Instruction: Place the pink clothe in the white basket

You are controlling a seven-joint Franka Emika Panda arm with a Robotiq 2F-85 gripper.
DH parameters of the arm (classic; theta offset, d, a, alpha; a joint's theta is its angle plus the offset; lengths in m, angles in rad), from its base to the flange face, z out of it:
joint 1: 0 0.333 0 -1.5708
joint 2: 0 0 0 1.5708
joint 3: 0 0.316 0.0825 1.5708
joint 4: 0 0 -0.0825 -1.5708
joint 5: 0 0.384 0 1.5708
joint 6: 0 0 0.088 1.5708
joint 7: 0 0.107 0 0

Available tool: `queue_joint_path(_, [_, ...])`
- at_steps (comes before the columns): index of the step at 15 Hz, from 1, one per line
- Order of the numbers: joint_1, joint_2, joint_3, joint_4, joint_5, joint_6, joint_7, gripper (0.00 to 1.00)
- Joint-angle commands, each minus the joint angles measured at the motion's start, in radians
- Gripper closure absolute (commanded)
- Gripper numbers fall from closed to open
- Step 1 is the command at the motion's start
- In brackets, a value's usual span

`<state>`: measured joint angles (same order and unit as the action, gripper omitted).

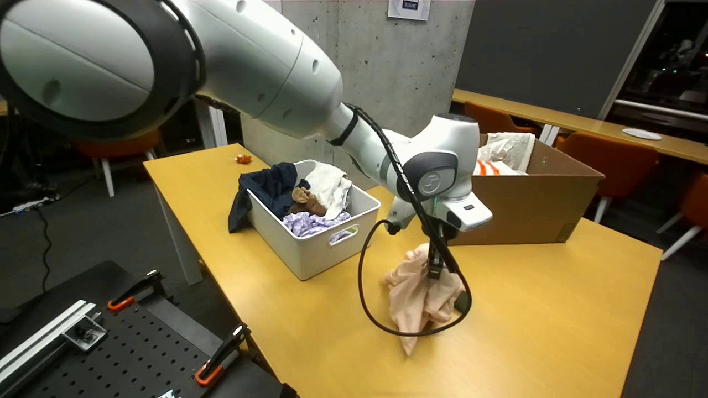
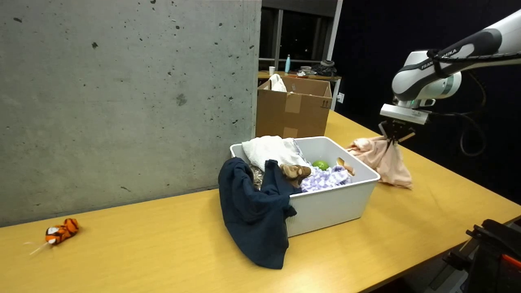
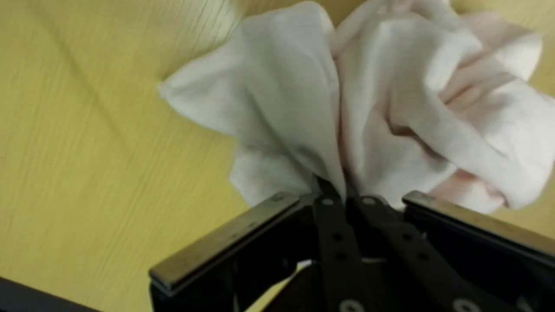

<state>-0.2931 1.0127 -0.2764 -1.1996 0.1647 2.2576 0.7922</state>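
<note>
The pink cloth (image 1: 412,301) hangs bunched from my gripper (image 1: 435,271) over the yellow table. My gripper is shut on it and is in the wrist view too (image 3: 340,195). In the wrist view, the cloth (image 3: 290,82) spreads in folds ahead of the fingertips, which are partly hidden by it. The cloth also shows in an exterior view (image 2: 392,167), its lower part at the table or just above it; I cannot tell which. The white basket (image 1: 307,260) stands on the table beside the cloth, apart from the gripper. It also shows in an exterior view (image 2: 329,209).
The basket holds a navy cloth (image 2: 256,215) draped over its rim, a white cloth (image 1: 329,185), a purple cloth (image 1: 312,223) and a brown toy (image 2: 295,171). A cardboard box (image 1: 520,213) stands behind the gripper. A dark object (image 1: 462,302) shows behind the pink cloth.
</note>
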Motion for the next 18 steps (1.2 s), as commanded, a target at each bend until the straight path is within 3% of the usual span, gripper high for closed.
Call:
queue_joint_path(1, [-0.007, -0.153, -0.031, -0.102, -0.006, -0.015, -0.027, 0.99])
queue_joint_path(10, [-0.001, -0.33, -0.057, -0.14, -0.012, -0.058, -0.047, 0.99])
queue_joint_path(18, [0.007, -0.412, -0.013, -0.116, 0.01, -0.083, -0.107, 0.99])
